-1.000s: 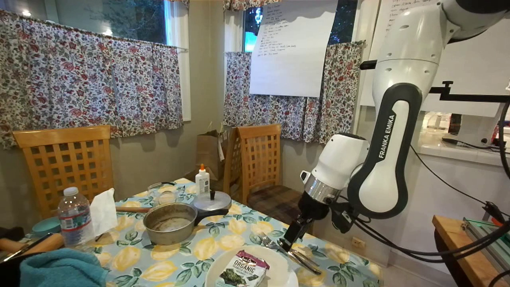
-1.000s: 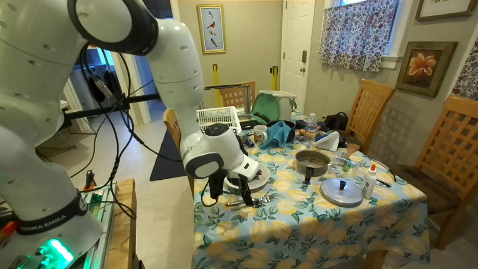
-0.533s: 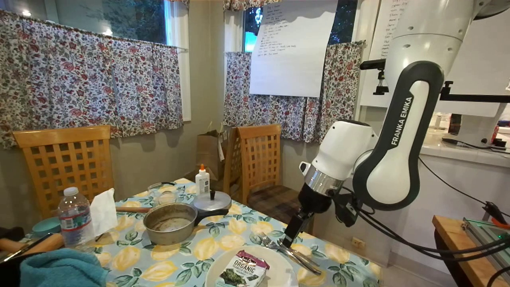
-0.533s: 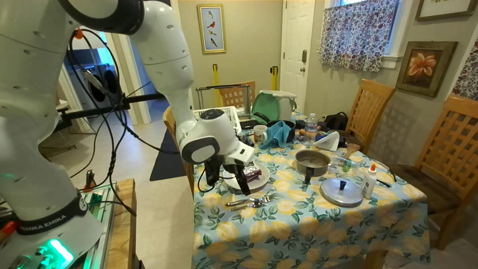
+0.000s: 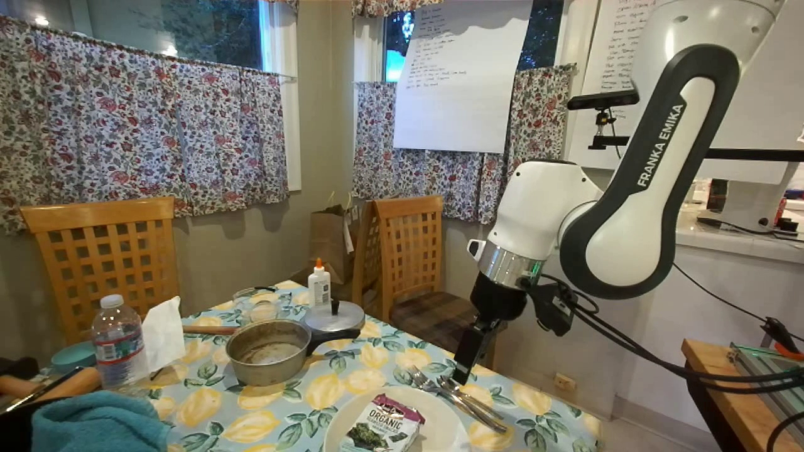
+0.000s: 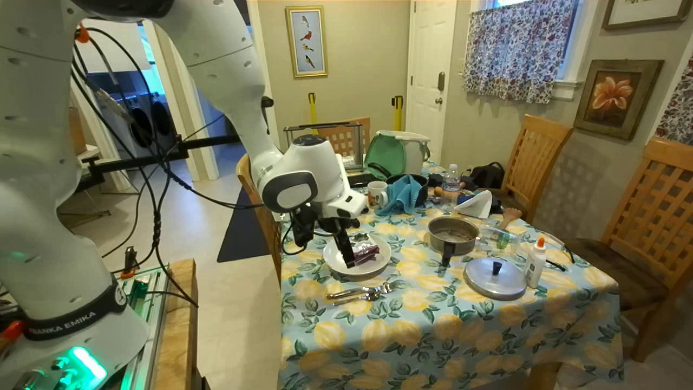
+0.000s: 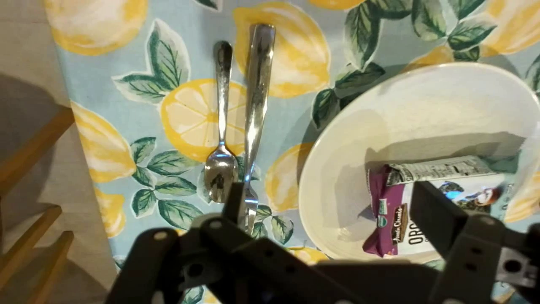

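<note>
One fork, one spoon and a widely spread tool over the desk

In the wrist view, the tool's two fingers stand far apart with nothing gripped between them. Seen from here, one fingertip covers part of the fork's head and sits just beside the spoon's bowl, while the other cuts across a snack packet. That packet lies on a pale plate; the fork and spoon lie side by side next to the plate, neither of them lifted.

In an exterior view, the tool hangs tilted near the fork and spoon. Further off, a pot stands upright with a lid off it, lying beside it near a glue bottle. A water bottle stands well apart from the tool.

In an exterior view, the tool's tips overlap the plate in this line of sight, and a gap shows between them and the fork and spoon. Beyond the plate, a mug stands just beside a blue towel.
</note>
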Motion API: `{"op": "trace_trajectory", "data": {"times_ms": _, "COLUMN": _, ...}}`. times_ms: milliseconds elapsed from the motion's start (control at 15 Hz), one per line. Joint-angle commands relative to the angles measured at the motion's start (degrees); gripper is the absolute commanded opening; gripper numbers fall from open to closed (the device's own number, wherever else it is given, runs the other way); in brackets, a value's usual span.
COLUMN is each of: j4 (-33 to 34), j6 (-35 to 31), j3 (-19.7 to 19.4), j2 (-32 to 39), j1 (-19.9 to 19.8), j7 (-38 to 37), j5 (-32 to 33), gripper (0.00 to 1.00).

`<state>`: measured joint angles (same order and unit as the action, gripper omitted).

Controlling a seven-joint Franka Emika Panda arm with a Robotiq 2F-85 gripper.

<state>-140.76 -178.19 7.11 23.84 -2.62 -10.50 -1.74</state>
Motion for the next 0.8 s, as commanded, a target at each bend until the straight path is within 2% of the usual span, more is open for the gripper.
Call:
{"op": "trace_trajectory", "data": {"times_ms": 0, "j4": -2.15, "j6": 5.12, "j3": -2.71, "j2": -5.12, "j1": 3.71, "j7": -0.38, "j5": -2.1, "gripper": 1.0}}
{"op": "trace_trajectory", "data": {"times_ms": 200, "j4": -2.48, "j6": 7.29, "j3": -7.47, "j2": -7.2, "j1": 8.74, "j7": -2.91, "j5": -0.22, "gripper": 1.0}}
{"op": "trace_trajectory", "data": {"times_ms": 533, "j4": -3.1, "j6": 7.03, "j3": -19.93, "j2": -8.93, "j1": 20.71, "j7": -10.92, "j5": 7.54, "gripper": 1.0}}
{"op": "trace_trajectory", "data": {"times_ms": 733, "j4": -3.15, "j6": 7.35, "j3": -25.57, "j2": -9.25, "j1": 26.12, "j7": -15.67, "j5": 12.04, "gripper": 1.0}}
